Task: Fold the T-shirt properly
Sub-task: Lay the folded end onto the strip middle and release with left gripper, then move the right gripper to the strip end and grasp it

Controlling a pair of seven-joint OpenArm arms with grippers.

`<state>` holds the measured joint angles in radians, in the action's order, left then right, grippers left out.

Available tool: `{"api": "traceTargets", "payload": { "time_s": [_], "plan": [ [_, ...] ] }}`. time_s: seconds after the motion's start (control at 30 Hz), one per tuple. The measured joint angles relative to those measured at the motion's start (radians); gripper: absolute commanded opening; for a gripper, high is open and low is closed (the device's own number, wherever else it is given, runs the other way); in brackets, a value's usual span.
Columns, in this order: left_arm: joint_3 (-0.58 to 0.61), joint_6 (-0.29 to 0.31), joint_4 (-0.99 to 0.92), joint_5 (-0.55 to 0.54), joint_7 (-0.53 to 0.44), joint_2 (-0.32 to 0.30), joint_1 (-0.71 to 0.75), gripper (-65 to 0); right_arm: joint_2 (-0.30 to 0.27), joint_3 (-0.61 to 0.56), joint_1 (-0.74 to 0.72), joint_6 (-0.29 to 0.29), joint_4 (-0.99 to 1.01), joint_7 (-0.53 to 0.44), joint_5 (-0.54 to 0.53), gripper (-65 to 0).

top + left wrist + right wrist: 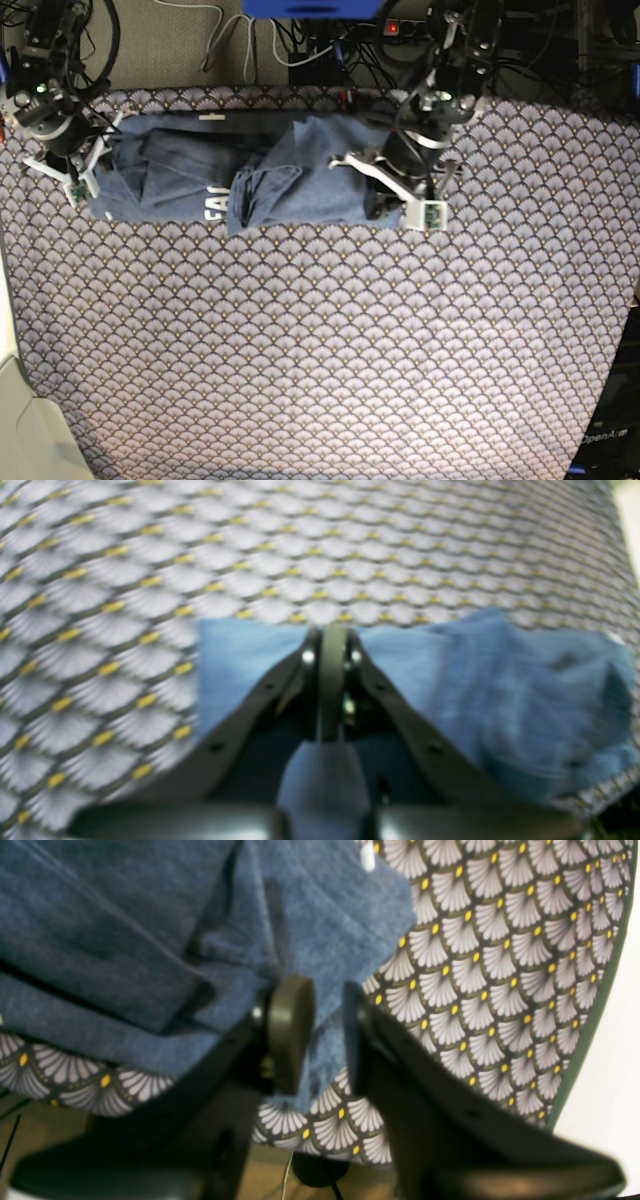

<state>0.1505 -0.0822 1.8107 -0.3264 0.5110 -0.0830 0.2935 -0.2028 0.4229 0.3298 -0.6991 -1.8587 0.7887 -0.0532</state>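
Soft slate-blue knit T-shirt (250,180), rumpled into a long band with overlapping folds and a scrap of white lettering, along the far edge of the desk (320,340). Beneath it, tablecloth (500,965) of pale scallop fans with yellow dots on dark ground. Left tool (332,645), matte black, pressed together right at the cloth's edge; whether fabric sits between the tips, cannot tell through the blur. Right tool (327,1035) spread partway at the shirt's other end, the blue cloth lying beneath its rounded black pads (290,1030).
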Motion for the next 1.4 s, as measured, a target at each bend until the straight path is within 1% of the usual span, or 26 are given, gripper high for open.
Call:
{"api": "traceTargets", "payload": {
  "time_s": [0.07, 0.13, 0.23, 0.3, 0.33, 0.4, 0.43, 0.47, 0.5, 0.6, 0.67, 0.83, 0.9, 0.97, 1.03, 1.13, 1.23, 1.3, 1.33, 1.4],
  "plan": [
    [-0.018, 0.0, -0.019, 0.002, -0.005, 0.0, 0.008, -61.5, 0.001, 0.0, -0.007, 0.0, 0.0, 0.004, 0.0, -37.8],
    [-0.032, 0.001, -0.02, 0.0, 0.003, 0.0, 0.026, -62.2, 0.004, 0.017, -0.021, 0.0, 0.0, 0.003, -0.008, -35.8],
    [-0.036, 0.0, -0.019, 0.001, 0.006, 0.0, 0.036, -64.2, 0.01, 0.066, -0.056, 0.0, 0.001, 0.005, -0.003, -35.9],
    [-0.036, 0.001, -0.019, 0.001, 0.002, 0.0, 0.035, -64.7, 0.03, 0.108, -0.084, 0.0, 0.001, 0.004, -0.006, -35.9],
    [-0.036, 0.001, -0.02, 0.0, 0.002, 0.001, 0.034, -64.7, 0.038, 0.125, -0.099, -0.001, 0.001, 0.021, -0.019, -35.9],
    [-0.029, 0.003, -0.024, 0.001, 0.002, 0.002, 0.031, -64.7, 0.046, 0.169, -0.122, -0.003, 0.001, 0.079, -0.081, -35.9],
    [-0.018, 0.003, -0.034, 0.001, 0.001, 0.003, 0.025, -64.7, 0.045, 0.187, -0.131, 0.0, 0.0, 0.107, -0.089, -35.9],
    [0.008, -0.005, -0.047, 0.004, 0.0, 0.002, 0.014, -64.7, 0.042, 0.203, -0.139, 0.0, 0.0, 0.146, -0.098, -35.9],
    [0.045, -0.006, -0.06, 0.009, 0.001, 0.002, 0.003, -64.7, 0.04, 0.211, -0.143, 0.0, 0.0, 0.165, -0.109, -35.9],
    [0.195, 0.001, -0.11, 0.0, 0.004, 0.008, -0.057, -64.7, 0.04, 0.214, -0.146, 0.0, 0.002, 0.169, -0.138, -35.9],
    [0.264, 0.0, -0.145, -0.003, 0.001, 0.015, -0.09, -64.7, 0.04, 0.211, -0.146, 0.0, 0.002, 0.169, -0.138, -35.9],
    [0.382, -0.003, -0.176, 0.0, 0.008, 0.006, -0.109, -64.7, 0.04, 0.214, -0.146, 0.0, 0.003, 0.169, -0.137, -35.9],
    [0.392, -0.003, -0.159, 0.001, 0.009, 0.009, -0.115, -64.7, 0.04, 0.213, -0.149, 0.0, 0.003, 0.169, -0.137, -35.9],
    [0.378, -0.003, -0.13, 0.002, 0.006, 0.006, -0.122, -64.7, 0.04, 0.211, -0.149, 0.0, 0.003, 0.17, -0.138, -35.7],
    [0.321, 0.0, -0.085, -0.003, 0.006, 0.005, -0.118, -64.7, 0.04, 0.211, -0.149, 0.0, 0.005, 0.176, -0.137, -35.6],
    [0.162, 0.003, -0.003, -0.003, -0.013, 0.005, -0.08, -64.7, 0.044, 0.212, -0.149, 0.0, 0.005, 0.18, -0.138, -35.3],
    [-0.003, -0.004, 0.057, 0.005, -0.003, -0.002, -0.028, -64.7, 0.046, 0.212, -0.149, 0.0, 0.005, 0.18, -0.138, -32.4],
    [-0.076, 0.0, 0.056, 0.001, 0.013, 0.0, -0.026, -64.7, 0.053, 0.216, -0.148, 0.0, 0.007, 0.179, -0.138, -30.4],
    [-0.106, 0.003, 0.047, 0.001, 0.0, 0.001, -0.026, -64.7, 0.062, 0.221, -0.148, 0.0, 0.013, 0.179, -0.142, -29.6],
    [-0.156, 0.004, 0.007, 0.002, -0.011, 0.003, -0.026, -64.7, 0.071, 0.219, -0.139, 0.0, 0.021, 0.185, -0.181, -28.1]
  ]
}}
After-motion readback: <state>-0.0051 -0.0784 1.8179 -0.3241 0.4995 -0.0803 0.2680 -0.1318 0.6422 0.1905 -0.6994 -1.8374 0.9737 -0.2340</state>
